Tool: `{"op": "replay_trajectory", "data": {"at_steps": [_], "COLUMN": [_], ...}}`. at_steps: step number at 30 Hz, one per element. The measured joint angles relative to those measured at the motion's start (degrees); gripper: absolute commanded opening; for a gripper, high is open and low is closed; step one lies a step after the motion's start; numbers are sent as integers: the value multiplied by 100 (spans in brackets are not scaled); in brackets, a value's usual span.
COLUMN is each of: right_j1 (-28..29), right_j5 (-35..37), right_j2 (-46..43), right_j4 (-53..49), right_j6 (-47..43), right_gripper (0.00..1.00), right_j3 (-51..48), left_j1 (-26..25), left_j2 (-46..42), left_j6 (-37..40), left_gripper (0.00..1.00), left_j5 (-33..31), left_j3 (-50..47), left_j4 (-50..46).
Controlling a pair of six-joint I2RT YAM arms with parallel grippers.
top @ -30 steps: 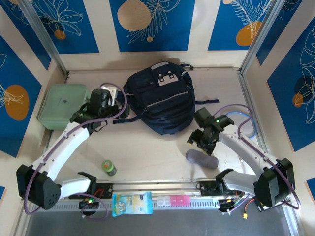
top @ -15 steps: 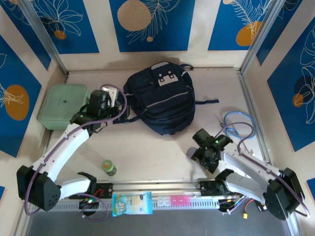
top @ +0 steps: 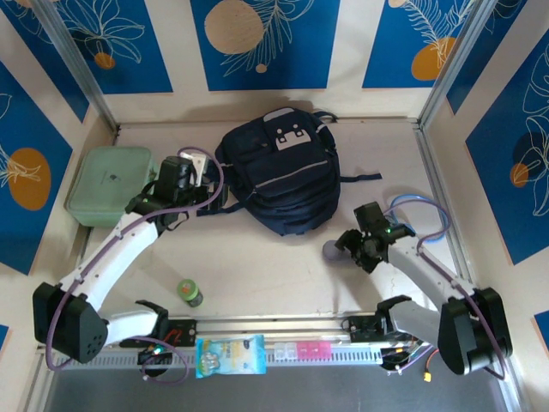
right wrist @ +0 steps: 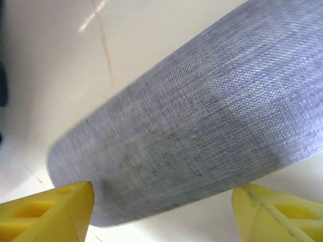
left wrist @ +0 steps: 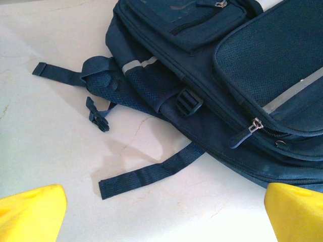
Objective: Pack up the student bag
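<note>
Left gripper (top: 208,190) sits just at the left side of the student bag (top: 279,176). Its yellow fingers (left wrist: 30,214) are spread wide, and nothing is between them. Right gripper (top: 350,249) is near the bag's front right corner and is partly open over a grey pouch (right wrist: 192,126). The soft cloth lies below its two fingers, and one end of the pouch sticks out on the side nearer the bag.

The bag is dark blue and lies flat on the table (top: 257,266), with its top toward the back wall. Near its top is a small white and grey patch (top: 290,136), but the marks on it are too small to read. A green case (top: 110,184) lies left of the bag, past the left gripper. Its tiny dark logo cannot be read either.

The left wrist view shows a dark strap (left wrist: 151,174) lying loose and flat on the table beside the bag. A black buckle (left wrist: 187,102) and a zip pull (left wrist: 247,132) sit on the bag's side.

A wide strip of table lies open between the bag and the metal rail (top: 274,324) in front of it. A small green bottle (top: 190,292) stands to the front left of the bag, well apart from it. A blue cable (top: 425,210) loops to the right of the bag.
</note>
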Motion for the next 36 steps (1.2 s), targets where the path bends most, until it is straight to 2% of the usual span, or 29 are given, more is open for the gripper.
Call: {"op": "replay_trajectory", "data": {"at_steps": [8,13,16,19,21,24,33,36], "right_j1": [-118,-48,-33,-2,31,76,76,76], "right_j5": [-177,-160,-142,-151,-153,-144,-160,-160], "right_j2": [1165,1679,1843,1945,2015,2098,2472,2470], "right_j4": [249,133,48,-24,-37,-37,7,-4], "right_j6": [-103,9,98,192,229,254,221,184], "right_gripper": [78,72,63,60,60,66,69,64], "right_j3": [656,970,1051,1161,1228,1300,1355,1357], "left_j1": [4,4,7,11,9,-11,-660,-852], "left_j2": [76,76,103,216,341,614,1757,2151], "left_j6": [2,24,39,46,68,151,570,717], "left_gripper": [100,100,100,100,100,100,100,100], "left_j5": [0,4,26,149,313,544,619,625], "left_j3": [2,2,2,26,96,334,1528,1941], "left_j4": [-17,-20,-20,-22,-33,-72,-205,-299]}}
